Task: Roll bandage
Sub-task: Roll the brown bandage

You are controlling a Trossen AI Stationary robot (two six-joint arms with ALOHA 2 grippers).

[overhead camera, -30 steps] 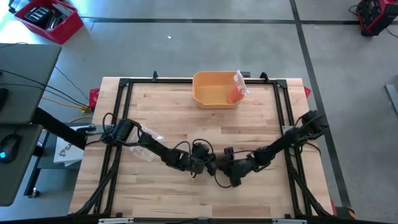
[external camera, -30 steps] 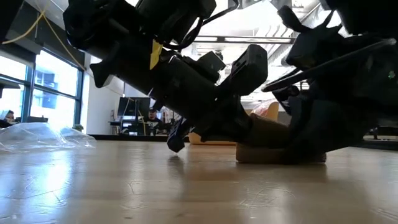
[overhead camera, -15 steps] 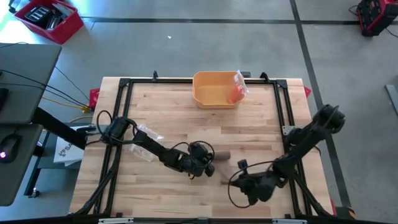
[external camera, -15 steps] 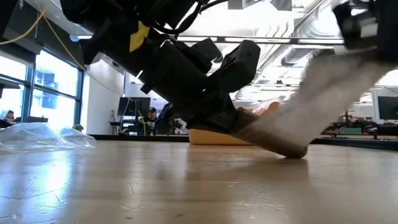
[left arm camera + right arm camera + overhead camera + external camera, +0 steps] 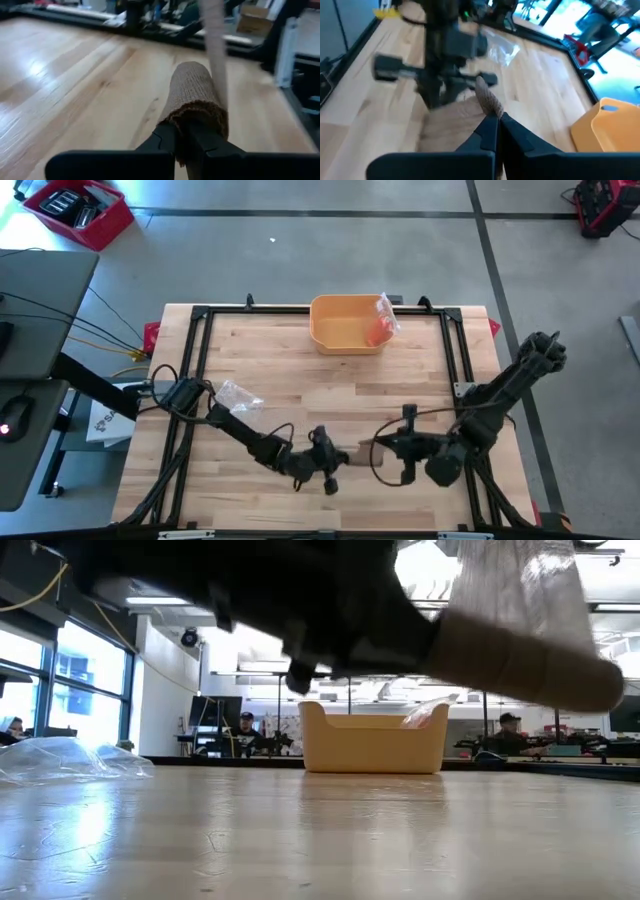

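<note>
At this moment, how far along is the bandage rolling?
Done: part of the bandage is already wound into a roll, clamped by the left gripper and lifted off the table. In hand: the right gripper pinches the loose strip, stretched between the arms. Left: winding that tail on.

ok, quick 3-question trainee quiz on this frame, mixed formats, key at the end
1. True or false: the roll is lying flat on the table.
2. What does the right gripper pinch? A) the bin B) the strip C) the plastic wrap
3. Fill in: the left gripper is shut on the ____.

Key: 1 false, the low view shows it lifted; 2 B; 3 roll.
</note>
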